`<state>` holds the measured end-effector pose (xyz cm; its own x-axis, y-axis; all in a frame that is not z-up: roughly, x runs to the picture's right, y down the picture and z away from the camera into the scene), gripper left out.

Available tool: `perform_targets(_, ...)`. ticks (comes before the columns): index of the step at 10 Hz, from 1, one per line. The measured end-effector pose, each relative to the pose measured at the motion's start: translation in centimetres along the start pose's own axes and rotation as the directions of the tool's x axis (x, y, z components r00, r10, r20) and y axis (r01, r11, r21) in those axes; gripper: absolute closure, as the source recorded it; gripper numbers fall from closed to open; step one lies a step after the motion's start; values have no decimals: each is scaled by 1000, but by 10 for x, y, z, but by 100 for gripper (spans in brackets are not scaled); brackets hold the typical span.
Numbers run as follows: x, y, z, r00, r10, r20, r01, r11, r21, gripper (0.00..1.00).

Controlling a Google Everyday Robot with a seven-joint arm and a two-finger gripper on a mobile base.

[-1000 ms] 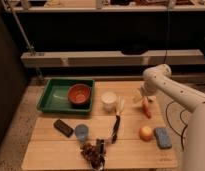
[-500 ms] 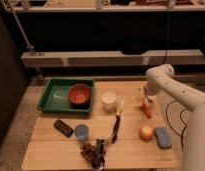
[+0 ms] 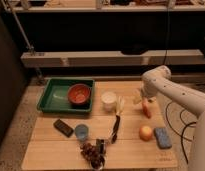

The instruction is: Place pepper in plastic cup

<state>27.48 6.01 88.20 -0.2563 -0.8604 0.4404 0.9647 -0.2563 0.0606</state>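
Camera view: your gripper (image 3: 143, 100) hovers, jaws apart, over the pepper (image 3: 147, 110); centre them across its middle before you close.

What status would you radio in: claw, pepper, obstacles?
Claw open, right side, at pepper. Plastic cup front left. Dark utensil lies between.

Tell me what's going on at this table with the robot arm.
The robot's gripper is down at the right side of the wooden table, open just above the orange-red pepper. The pepper lies on the wood and is not yet lifted. The pale blue plastic cup it is meant for stands toward the front left, well apart from it.
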Motion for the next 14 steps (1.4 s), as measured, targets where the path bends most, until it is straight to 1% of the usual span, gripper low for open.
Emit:
perform_targets(1, 0, -3, -1, 1000, 12, 7, -12, 1000, -1, 20)
perform_targets(2, -2, -3, 1, 999, 35, 29, -36, 999, 7, 20)
perform_targets(3, -10, 6, 10, 996, 63, 70, -64, 998, 10, 20)
perform_targets(5, -20, 13, 29, 988, 101, 121, -106, 994, 36, 20)
perform_targets(6, -19, 12, 35, 985, 112, 133, -120, 991, 53, 20)
perform_targets(7, -19, 11, 36, 983, 115, 141, -125, 990, 60, 20)
perform_targets(9, -21, 10, 31, 983, 114, 146, -124, 990, 65, 20)
perform_targets(12, -22, 6, 28, 984, 105, 141, -115, 991, 69, 20)
perform_targets(13, -21, 3, 28, 985, 96, 140, -108, 991, 75, 25)
perform_targets(14, -22, 1, 29, 985, 92, 143, -105, 991, 82, 34)
